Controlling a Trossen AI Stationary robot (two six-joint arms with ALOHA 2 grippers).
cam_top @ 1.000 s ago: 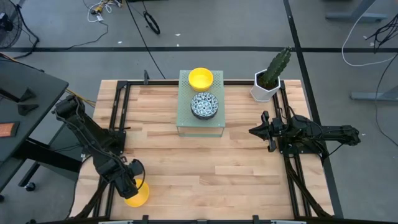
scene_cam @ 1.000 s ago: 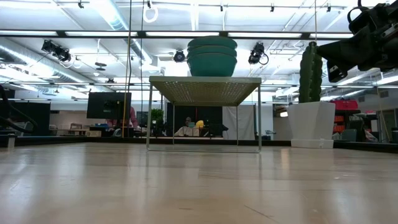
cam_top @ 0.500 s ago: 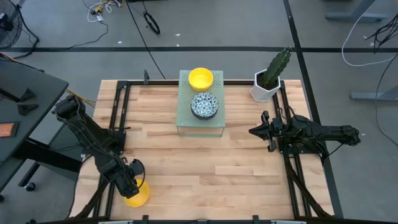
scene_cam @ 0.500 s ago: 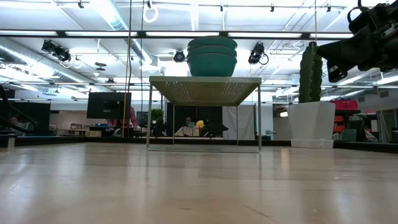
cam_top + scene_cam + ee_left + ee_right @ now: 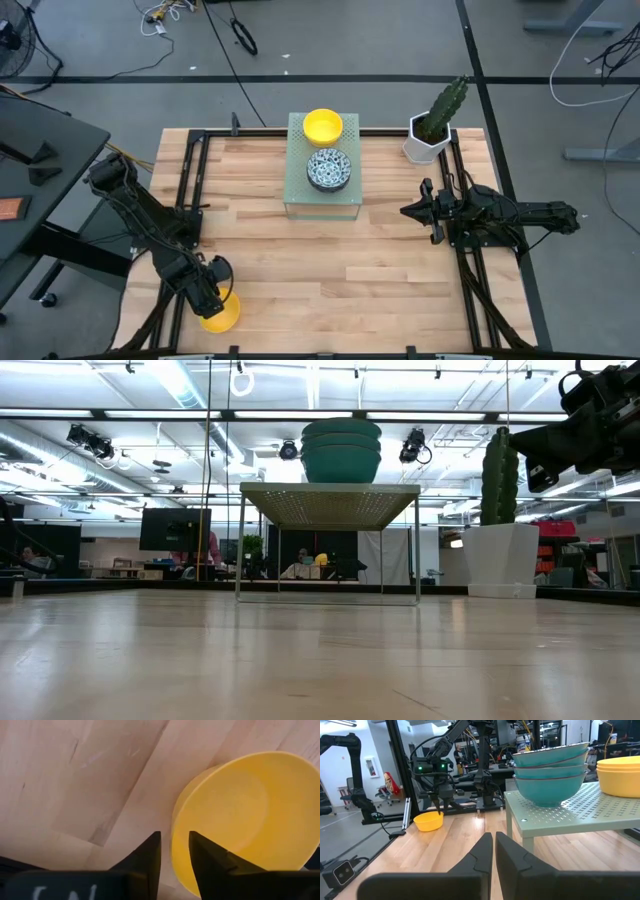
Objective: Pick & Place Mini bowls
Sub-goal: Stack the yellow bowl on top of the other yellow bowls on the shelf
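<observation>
A yellow mini bowl (image 5: 224, 316) stands on its base on the wooden table (image 5: 320, 260), near the front left corner. My left gripper (image 5: 174, 836) points down over it, open. One finger (image 5: 150, 851) is outside the bowl's near rim (image 5: 173, 851) and the other (image 5: 202, 851) is inside, with a sliver of gap on each side. A stack of yellow bowls (image 5: 322, 126) and a stack of blue-patterned bowls (image 5: 329, 169) sit on a pale green stand (image 5: 322, 200). My right gripper (image 5: 493, 851) waits at the table's right edge, shut and level.
A white hexagonal pot with a cactus (image 5: 434, 128) stands at the far right corner. The stand (image 5: 330, 495) is on thin legs at the middle of the far side. Black frame rails (image 5: 190, 190) run along both table sides. Bare wood lies between stand and front edge.
</observation>
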